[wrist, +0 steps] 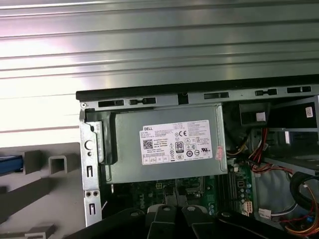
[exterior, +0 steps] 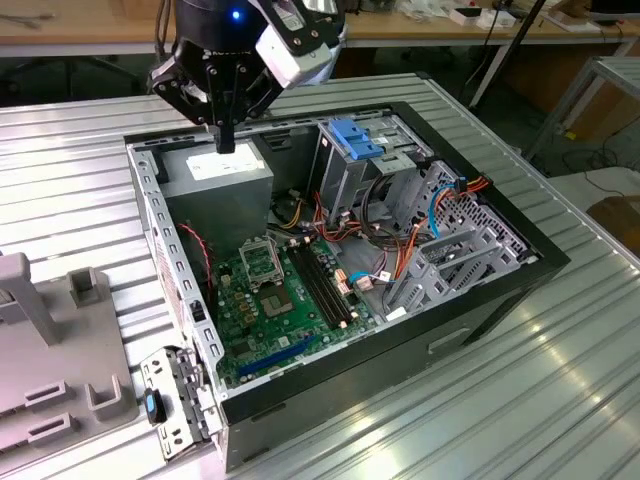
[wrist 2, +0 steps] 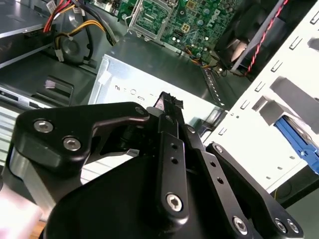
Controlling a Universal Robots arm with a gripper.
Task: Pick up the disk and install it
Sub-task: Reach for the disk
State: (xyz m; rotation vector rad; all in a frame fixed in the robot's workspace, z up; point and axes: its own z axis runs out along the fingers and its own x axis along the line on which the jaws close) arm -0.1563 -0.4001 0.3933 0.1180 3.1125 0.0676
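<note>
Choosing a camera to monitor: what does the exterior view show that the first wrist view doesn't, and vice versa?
Exterior view adds the blue bracket atop the drive cage. First wrist view adds a blue edge, maybe the disk, beside the fixture. Both share the gripper over the power supply, the case, some motherboard and the ribbed table.

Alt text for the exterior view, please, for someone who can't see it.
The arm's claw, shut and empty, hangs over the grey power supply in a corner of an open computer case lying on a ribbed metal table. Inside are a green motherboard and a blue bracket atop the drive cage; a grey fixture sits at the exterior view's left.
</note>
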